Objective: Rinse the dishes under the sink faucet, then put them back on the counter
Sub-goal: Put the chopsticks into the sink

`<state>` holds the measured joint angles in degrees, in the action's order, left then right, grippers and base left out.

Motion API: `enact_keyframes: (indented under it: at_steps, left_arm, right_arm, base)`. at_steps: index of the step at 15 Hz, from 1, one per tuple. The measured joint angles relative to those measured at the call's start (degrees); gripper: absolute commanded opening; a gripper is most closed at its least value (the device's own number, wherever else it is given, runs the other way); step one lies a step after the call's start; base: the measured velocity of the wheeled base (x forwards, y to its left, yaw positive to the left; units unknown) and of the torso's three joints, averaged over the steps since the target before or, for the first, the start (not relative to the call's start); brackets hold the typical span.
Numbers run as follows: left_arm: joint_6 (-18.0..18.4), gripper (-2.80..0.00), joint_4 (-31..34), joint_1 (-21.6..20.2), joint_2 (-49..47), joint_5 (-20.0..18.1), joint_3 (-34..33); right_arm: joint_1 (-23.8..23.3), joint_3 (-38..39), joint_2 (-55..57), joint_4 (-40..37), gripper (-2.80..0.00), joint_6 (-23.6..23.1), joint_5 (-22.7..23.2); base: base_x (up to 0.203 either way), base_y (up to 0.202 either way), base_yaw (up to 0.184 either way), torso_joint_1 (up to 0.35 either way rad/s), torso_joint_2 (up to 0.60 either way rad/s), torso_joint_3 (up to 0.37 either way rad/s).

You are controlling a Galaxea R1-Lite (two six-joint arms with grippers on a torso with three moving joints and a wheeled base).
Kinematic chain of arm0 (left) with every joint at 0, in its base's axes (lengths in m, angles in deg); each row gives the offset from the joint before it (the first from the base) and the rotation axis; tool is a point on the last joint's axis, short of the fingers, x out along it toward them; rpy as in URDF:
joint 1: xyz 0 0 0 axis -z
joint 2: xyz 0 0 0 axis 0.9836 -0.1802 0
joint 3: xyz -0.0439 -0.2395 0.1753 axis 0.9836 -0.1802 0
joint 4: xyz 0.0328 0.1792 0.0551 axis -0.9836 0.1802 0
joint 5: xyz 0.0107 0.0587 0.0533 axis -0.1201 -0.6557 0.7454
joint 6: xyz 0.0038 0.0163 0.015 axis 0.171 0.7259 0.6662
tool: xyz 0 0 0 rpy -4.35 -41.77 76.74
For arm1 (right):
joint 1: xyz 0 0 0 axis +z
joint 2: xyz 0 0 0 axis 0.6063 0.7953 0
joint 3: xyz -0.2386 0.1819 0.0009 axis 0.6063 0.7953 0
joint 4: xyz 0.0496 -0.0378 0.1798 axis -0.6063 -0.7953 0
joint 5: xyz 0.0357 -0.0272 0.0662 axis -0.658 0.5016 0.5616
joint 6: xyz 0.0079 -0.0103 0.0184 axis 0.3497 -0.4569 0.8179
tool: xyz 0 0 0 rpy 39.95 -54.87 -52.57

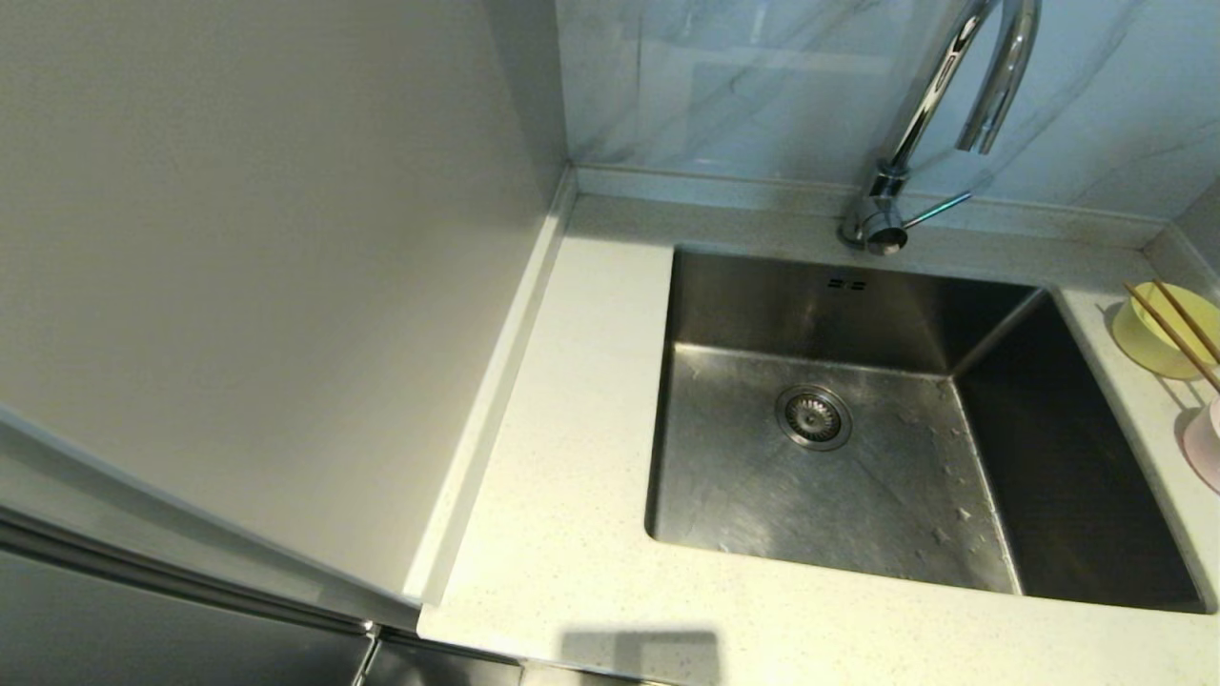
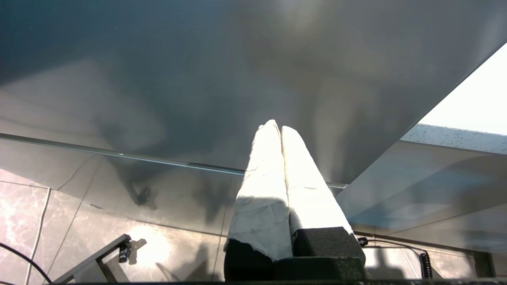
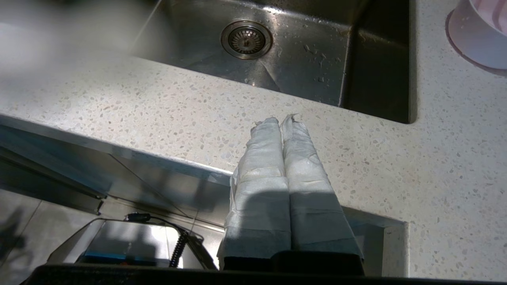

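From my head camera, the sink [image 1: 858,429] fills the centre and right of the frame, its round drain [image 1: 813,416] sitting near the middle of the basin floor and two small overflow slots [image 1: 846,284] on the back wall. The faucet [image 1: 929,114] rises from the tabletop [image 1: 572,457] behind the basin, at the upper right, with its spout arching over and its thin lever [image 1: 939,210] pointing right. At the far right edge, the yellow-green bowl [image 1: 1158,333] stands on the tabletop with the chopsticks [image 1: 1177,329] laid across its rim. Just below it, the pink bowl [image 1: 1204,443] is cut off by the frame edge. A plain grey-beige wall panel [image 1: 267,267] takes up the left. Neither of my arms shows here.

From my left wrist, my left gripper [image 2: 279,128] has its jaws pressed together, white-wrapped, with nothing between them. They point at a dark glossy cabinet front [image 2: 198,79], and tiled floor [image 2: 59,221] lies at the lower left of the frame.

From my right wrist, my right gripper [image 3: 282,119] also has its jaws closed on nothing, hovering over the front strip of the speckled tabletop [image 3: 158,114]. The sink [image 3: 297,51] and its drain [image 3: 246,39] lie at the top of the frame, and the pink bowl [image 3: 481,35] sits in the upper right corner.
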<state>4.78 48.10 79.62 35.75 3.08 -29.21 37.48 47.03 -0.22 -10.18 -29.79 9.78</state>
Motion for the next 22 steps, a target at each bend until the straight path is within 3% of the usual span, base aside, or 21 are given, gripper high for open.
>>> enact_keyframes:
  at_steps: [6,11,16,22]
  left_arm:
    - [0.0,-2.8,0.0,0.0,0.0,0.0,0.0]
    - [0.0,-2.8,0.0,0.0,0.0,0.0,0.0]
    - [0.0,-2.8,0.0,0.0,0.0,0.0,0.0]
    - [0.0,-2.8,0.0,0.0,0.0,0.0,0.0]
  right_arm:
    - [0.0,0.1,0.0,0.1,-2.8,0.1,-0.3]
    - [0.0,-0.1,0.0,2.7,-2.8,5.9,-3.3]
    - [0.0,-15.2,5.2,1.4,-2.8,9.4,-4.6]
    - [0.0,-35.5,26.3,-4.7,-2.8,13.3,-9.4]
  base:
    - [0.0,0.0,0.0,0.0,0.0,0.0]
    - [0.0,0.0,0.0,0.0,0.0,0.0]
    - [0.0,0.0,0.0,0.0,0.0,0.0]
    - [0.0,0.0,0.0,0.0,0.0,0.0]
